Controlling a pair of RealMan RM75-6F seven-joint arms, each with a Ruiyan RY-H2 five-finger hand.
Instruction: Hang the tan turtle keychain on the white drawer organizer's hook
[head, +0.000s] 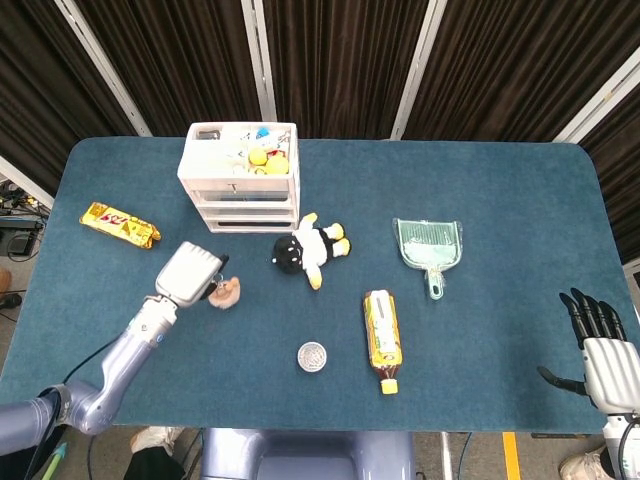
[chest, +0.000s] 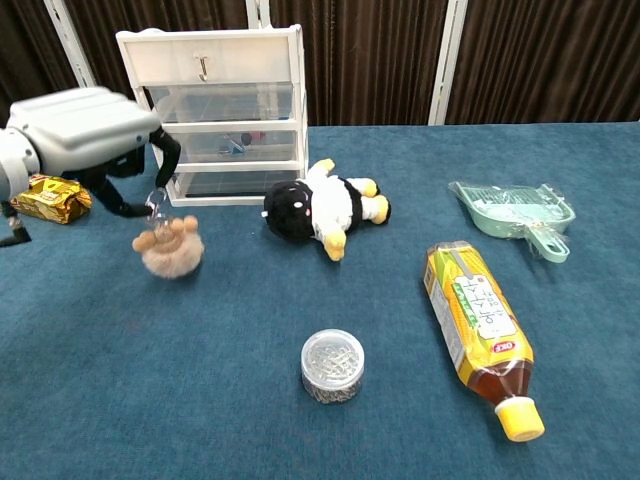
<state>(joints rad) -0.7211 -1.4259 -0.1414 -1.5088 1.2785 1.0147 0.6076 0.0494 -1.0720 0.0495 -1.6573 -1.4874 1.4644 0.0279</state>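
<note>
My left hand (head: 189, 271) (chest: 88, 128) pinches the ring of the tan turtle keychain (head: 227, 292) (chest: 169, 245), and the plush turtle dangles below it, clear of the blue table. The white drawer organizer (head: 240, 177) (chest: 222, 110) stands at the back left, just beyond the hand. Its small metal hook (chest: 203, 68) sits on the top drawer front, above and right of the hanging turtle. My right hand (head: 600, 345) hovers open at the table's near right edge, far from everything, and shows only in the head view.
A black-and-white plush penguin (chest: 318, 209) lies right of the organizer. A round clear container (chest: 332, 365) lies in front of the penguin; a tea bottle (chest: 481, 328) and a green dustpan (chest: 515, 215) lie further right. A yellow snack packet (chest: 45, 197) lies behind my left hand.
</note>
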